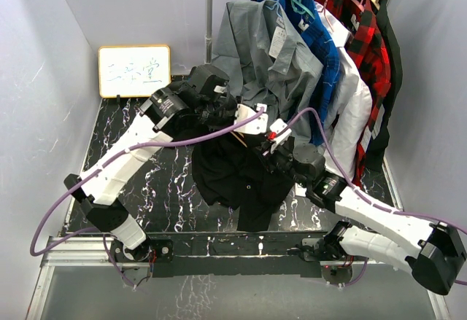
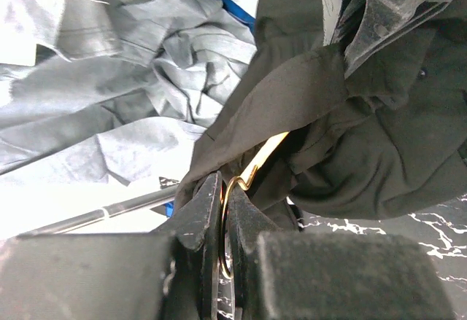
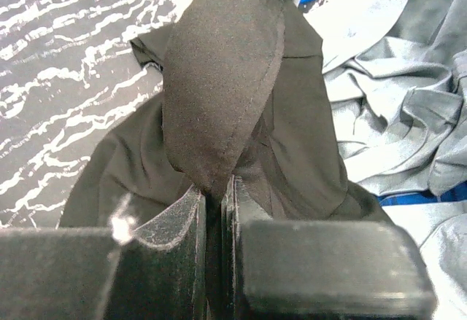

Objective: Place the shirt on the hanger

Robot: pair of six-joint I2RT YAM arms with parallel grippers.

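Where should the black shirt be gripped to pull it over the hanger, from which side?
Probably on its stitched edge, from the right, as the right gripper pinches the shirt: there the cloth stands as a thin fold. The left gripper holds the hanger in the cloth.

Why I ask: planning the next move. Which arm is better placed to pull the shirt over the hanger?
Probably right: the right pincer grips the shirt, while the left pincer holds the hanger.
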